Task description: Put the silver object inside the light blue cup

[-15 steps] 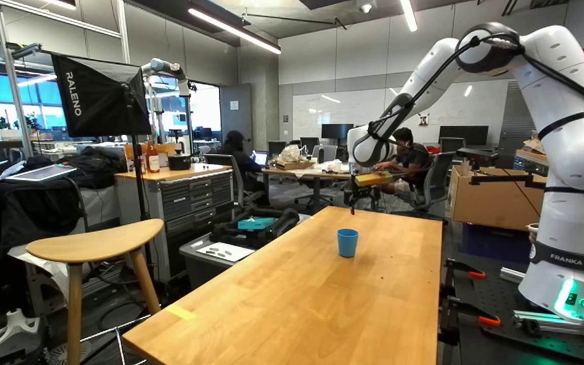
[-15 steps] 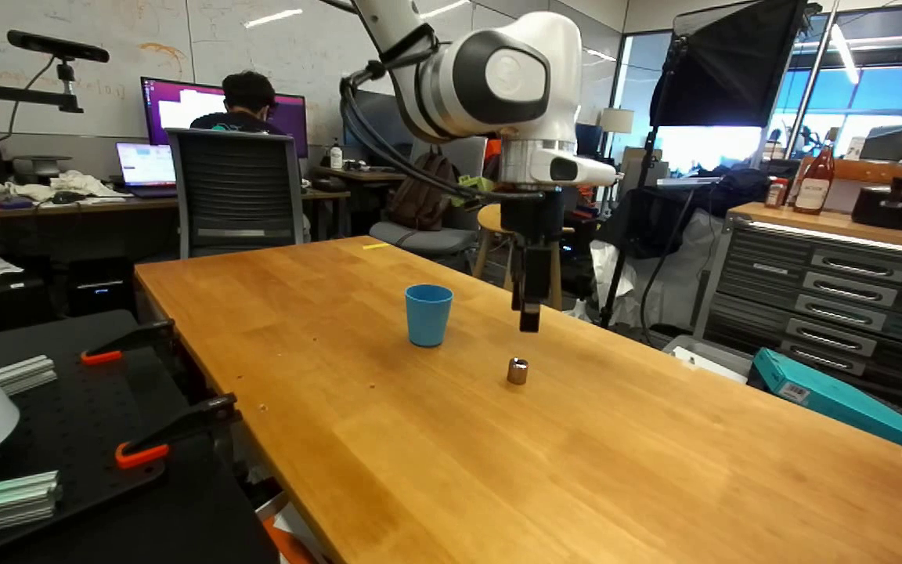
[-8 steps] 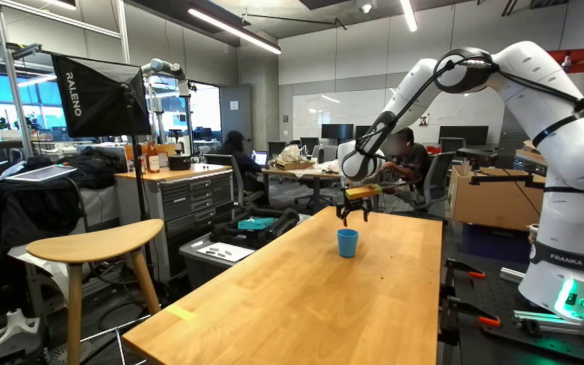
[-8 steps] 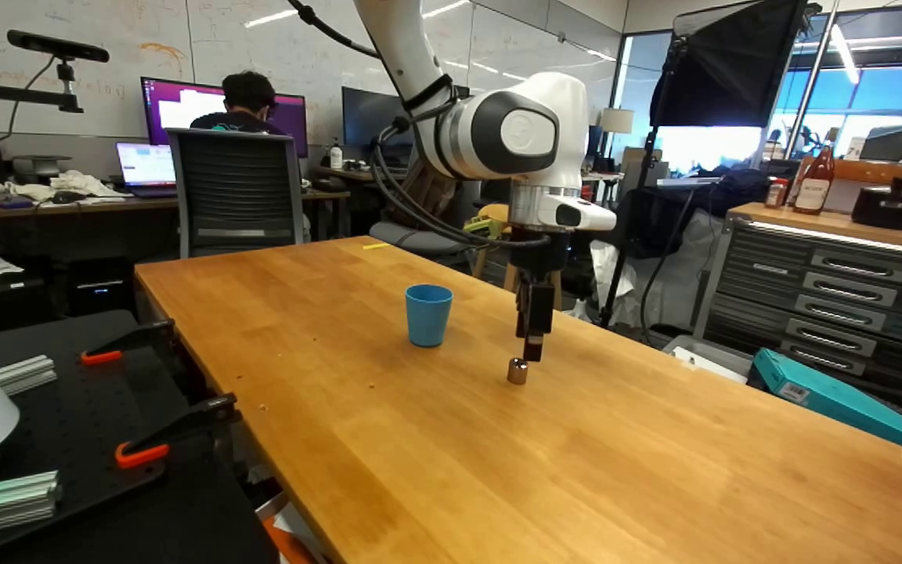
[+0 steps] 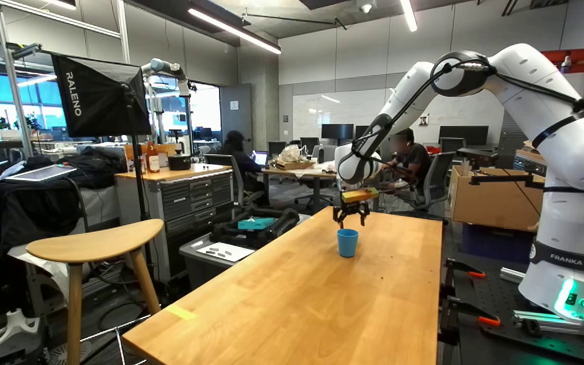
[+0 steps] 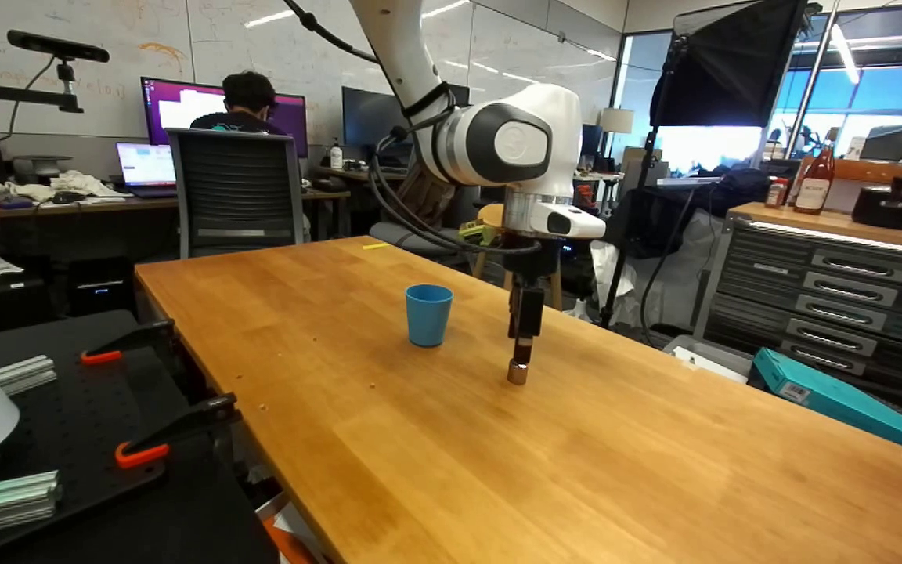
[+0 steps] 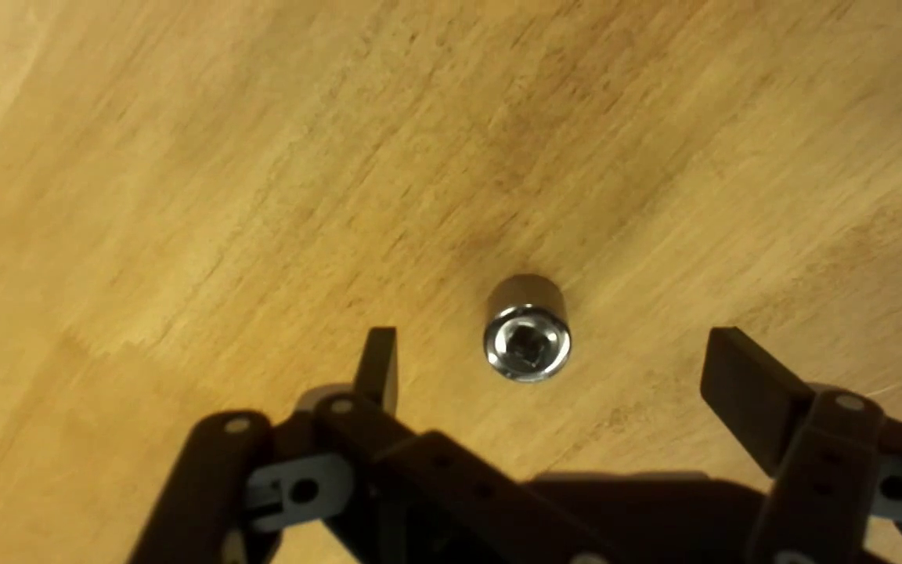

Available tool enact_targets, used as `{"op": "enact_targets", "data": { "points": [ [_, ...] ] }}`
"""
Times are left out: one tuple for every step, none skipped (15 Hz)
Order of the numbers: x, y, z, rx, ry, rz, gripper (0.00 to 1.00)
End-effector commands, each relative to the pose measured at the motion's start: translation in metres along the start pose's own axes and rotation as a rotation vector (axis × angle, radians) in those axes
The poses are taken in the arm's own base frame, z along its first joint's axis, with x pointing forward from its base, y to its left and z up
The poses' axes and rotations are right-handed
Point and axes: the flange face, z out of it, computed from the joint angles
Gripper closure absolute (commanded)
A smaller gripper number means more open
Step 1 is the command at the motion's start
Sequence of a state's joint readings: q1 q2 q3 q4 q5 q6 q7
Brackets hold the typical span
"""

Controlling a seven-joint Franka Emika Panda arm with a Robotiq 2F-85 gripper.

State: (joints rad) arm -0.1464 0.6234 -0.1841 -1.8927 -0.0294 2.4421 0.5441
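Okay, what changed: over the last 1 s the arm (image 6: 510, 145) dropped, and in the last 0.5 s the pincer (image 7: 550, 360) eased a little lower and sideways until it lined up with the silver socket (image 7: 528, 337). Socket and cup (image 6: 427, 321) haven't moved. For the task: approach looks close to done, grasp not made, socket not in cup yet.

Pincer is spread wide, gripping nothing. Wrist view: socket stands upright on the tabletop (image 7: 263, 157), square hole up, between the 2 fingers (image 7: 752, 395), touching neither, a bit nearer the finger at that view's left. In an exterior view a fingertip (image 6: 522, 353) overlaps the socket's top edge; can't tell if it's low enough to bite the sides. Cup stands upright on the same tabletop, near the socket but apart.

Next move probably: centre slightly, maybe go lower, then squeeze, lift, carry to cup. Risk: socket is small, round and shiny, likely slick; an off-centre squeeze could shove or tip it, and a grip too high might slip off the top.
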Motion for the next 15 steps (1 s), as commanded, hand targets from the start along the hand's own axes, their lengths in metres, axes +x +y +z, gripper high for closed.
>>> {"op": "enact_targets", "data": {
  "points": [
    [0.001, 0.000, 0.000, 0.000, -0.001, -0.001, 0.00],
    [0.001, -0.001, 0.000, 0.000, 0.000, -0.002, 0.00],
    [0.001, -0.001, 0.003, -0.006, -0.003, 0.004, 0.00],
    [0.003, -0.001, 0.006, 0.005, -0.004, 0.011, 0.00],
    [0.003, -0.001, 0.007, 0.014, -0.006, 0.017, 0.00],
    [0.004, -0.001, 0.009, 0.033, -0.006, 0.023, 0.00],
    [0.004, 0.000, 0.010, 0.049, -0.007, 0.030, 0.00],
    [0.005, -0.001, 0.012, 0.058, -0.014, 0.040, 0.00],
    [0.006, -0.001, 0.014, 0.068, -0.015, 0.049, 0.00],
    [0.008, 0.000, 0.016, 0.071, -0.015, 0.056, 0.00],
    [0.009, 0.001, 0.019, 0.073, -0.015, 0.064, 0.00],
    [0.010, 0.002, 0.022, 0.073, -0.016, 0.072, 0.00],
    [0.011, 0.003, 0.026, 0.073, -0.014, 0.077, 0.00],
    [0.011, 0.004, 0.028, 0.077, -0.011, 0.080, 0.00],
    [0.012, 0.005, 0.030, 0.080, -0.007, 0.083, 0.24]
  ]
}}
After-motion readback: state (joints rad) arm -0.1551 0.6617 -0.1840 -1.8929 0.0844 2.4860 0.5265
